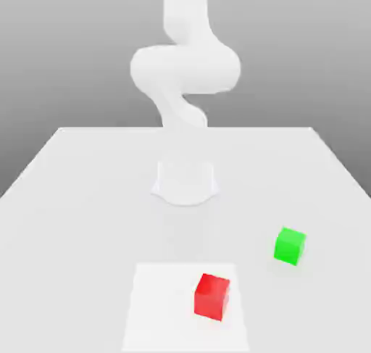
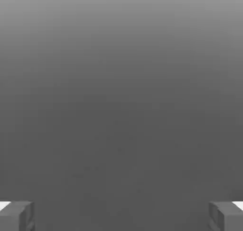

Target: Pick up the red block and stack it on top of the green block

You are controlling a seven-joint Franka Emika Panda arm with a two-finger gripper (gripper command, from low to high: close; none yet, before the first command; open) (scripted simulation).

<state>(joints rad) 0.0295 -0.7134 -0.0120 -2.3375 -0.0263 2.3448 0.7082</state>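
Note:
The red block (image 1: pixel 211 296) is a small cube resting on the table near its front edge, a little toward the exterior view's right of centre. The green block (image 1: pixel 290 246) sits on the table further back and further to the exterior view's right, apart from the red one. In the hand view my gripper (image 2: pixel 121 218) is open: its two grey fingertips (image 2: pixel 16 216) stand wide apart with nothing between them and plain grey background beyond. Neither block lies between the fingers.
The white arm (image 1: pixel 185 65) rises from its round base (image 1: pixel 185 181) at the middle of the white table (image 1: pixel 72 199). A lighter square patch (image 1: pixel 167 308) on the tabletop lies under the red block.

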